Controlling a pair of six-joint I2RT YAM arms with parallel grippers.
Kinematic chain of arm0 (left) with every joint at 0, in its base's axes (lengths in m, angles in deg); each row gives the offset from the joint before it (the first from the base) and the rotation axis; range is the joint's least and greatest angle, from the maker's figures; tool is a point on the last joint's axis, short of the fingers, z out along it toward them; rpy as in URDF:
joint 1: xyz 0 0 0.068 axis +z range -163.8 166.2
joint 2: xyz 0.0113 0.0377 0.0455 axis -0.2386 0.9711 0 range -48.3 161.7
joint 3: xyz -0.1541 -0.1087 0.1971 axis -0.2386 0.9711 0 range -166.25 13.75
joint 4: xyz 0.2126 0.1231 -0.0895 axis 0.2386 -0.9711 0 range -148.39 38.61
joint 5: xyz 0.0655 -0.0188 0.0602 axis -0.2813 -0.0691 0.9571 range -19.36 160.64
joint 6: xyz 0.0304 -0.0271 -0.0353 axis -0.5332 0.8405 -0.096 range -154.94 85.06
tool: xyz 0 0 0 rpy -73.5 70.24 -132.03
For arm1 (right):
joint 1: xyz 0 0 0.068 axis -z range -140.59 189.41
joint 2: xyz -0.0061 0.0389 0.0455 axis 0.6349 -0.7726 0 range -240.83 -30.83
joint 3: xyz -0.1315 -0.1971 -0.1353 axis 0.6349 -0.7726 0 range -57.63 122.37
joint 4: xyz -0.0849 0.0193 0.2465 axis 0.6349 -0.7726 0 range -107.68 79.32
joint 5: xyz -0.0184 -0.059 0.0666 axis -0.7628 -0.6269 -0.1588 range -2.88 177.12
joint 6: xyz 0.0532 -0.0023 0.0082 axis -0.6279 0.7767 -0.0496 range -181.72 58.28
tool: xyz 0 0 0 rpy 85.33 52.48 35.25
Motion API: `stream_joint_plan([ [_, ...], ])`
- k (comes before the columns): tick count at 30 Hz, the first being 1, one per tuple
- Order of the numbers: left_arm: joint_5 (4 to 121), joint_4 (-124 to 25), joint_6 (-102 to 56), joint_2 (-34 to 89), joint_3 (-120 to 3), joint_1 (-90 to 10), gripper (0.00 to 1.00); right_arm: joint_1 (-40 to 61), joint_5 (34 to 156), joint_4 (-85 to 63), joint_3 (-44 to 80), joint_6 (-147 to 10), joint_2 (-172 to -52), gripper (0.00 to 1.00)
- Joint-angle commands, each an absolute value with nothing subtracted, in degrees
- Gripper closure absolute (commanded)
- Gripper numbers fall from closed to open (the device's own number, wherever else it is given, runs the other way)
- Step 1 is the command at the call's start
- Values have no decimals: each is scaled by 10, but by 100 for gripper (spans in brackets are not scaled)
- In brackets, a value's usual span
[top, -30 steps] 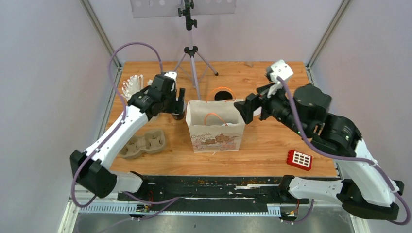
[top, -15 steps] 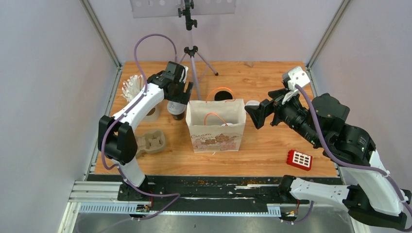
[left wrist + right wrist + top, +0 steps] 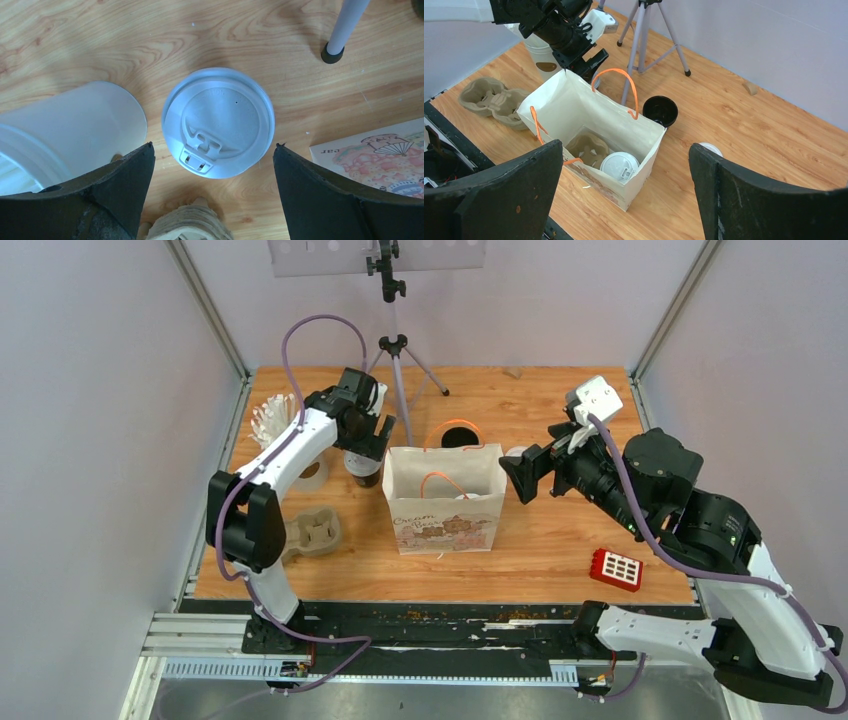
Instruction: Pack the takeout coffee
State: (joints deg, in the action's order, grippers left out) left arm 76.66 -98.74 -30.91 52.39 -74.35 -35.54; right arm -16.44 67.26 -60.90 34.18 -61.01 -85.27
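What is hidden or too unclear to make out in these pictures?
- Left wrist view: the round white plastic lid hides the cup beneath it.
- Top view: what lies inside the printed paper bag is too small to tell.
- Right wrist view: a black finger of the right gripper cuts off a second white lid.

a robotics lab cell: pale panels [image 3: 100,390] on metal framing [image 3: 205,305] enclose a wooden table [image 3: 560,400] and tripod [image 3: 398,370].

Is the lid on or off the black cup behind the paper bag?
Off: the black cup stands with its dark mouth uncovered.
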Motion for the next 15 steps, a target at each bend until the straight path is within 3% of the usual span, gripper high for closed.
stream_joint_plan([
  [1,742,-986,-334,540,-753,-349,5,-168,667,-583,344,-599,-853,4],
  [15,731,-988,-347,562,-754,-344,11,-169,663,-580,334,-595,-847,4],
])
